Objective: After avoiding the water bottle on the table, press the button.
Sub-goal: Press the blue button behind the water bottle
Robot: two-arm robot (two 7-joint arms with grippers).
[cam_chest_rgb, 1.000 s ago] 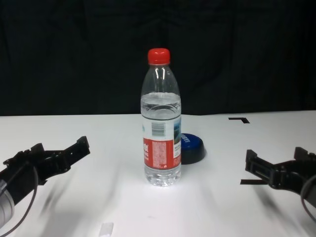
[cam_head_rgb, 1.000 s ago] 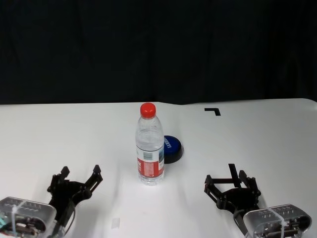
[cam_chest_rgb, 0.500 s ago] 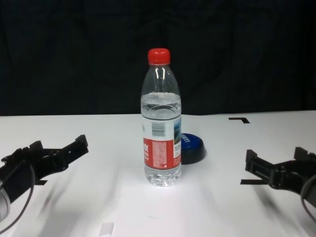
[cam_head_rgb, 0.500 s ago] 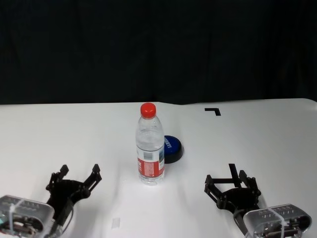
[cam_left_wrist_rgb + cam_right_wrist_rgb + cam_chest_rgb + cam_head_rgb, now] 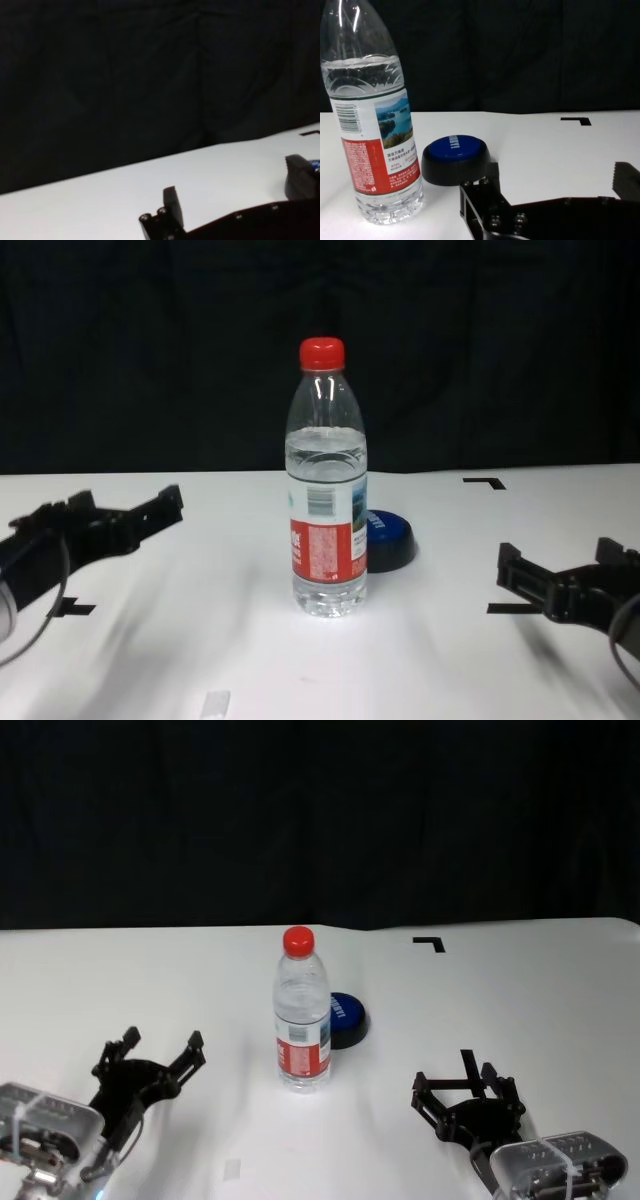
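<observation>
The water bottle (image 5: 302, 1020) stands upright mid-table, with a red cap and a red, white and blue label; it also shows in the chest view (image 5: 327, 510) and the right wrist view (image 5: 370, 125). The dark blue button (image 5: 348, 1018) sits just behind it to the right, also seen in the chest view (image 5: 390, 540) and the right wrist view (image 5: 454, 157). My left gripper (image 5: 163, 1042) is open and empty, raised left of the bottle (image 5: 125, 505). My right gripper (image 5: 455, 1088) is open and empty, low at the front right (image 5: 560, 560).
The white table (image 5: 520, 1000) carries black tape marks: a corner at the back right (image 5: 430, 942), one under my right gripper (image 5: 466, 1065) and one at the front left (image 5: 70, 608). A small pale scrap (image 5: 232, 1170) lies near the front edge. A black curtain fills the background.
My left gripper has risen and moved a little forward, away from the front edge. The right gripper, the bottle and the button have not moved.
</observation>
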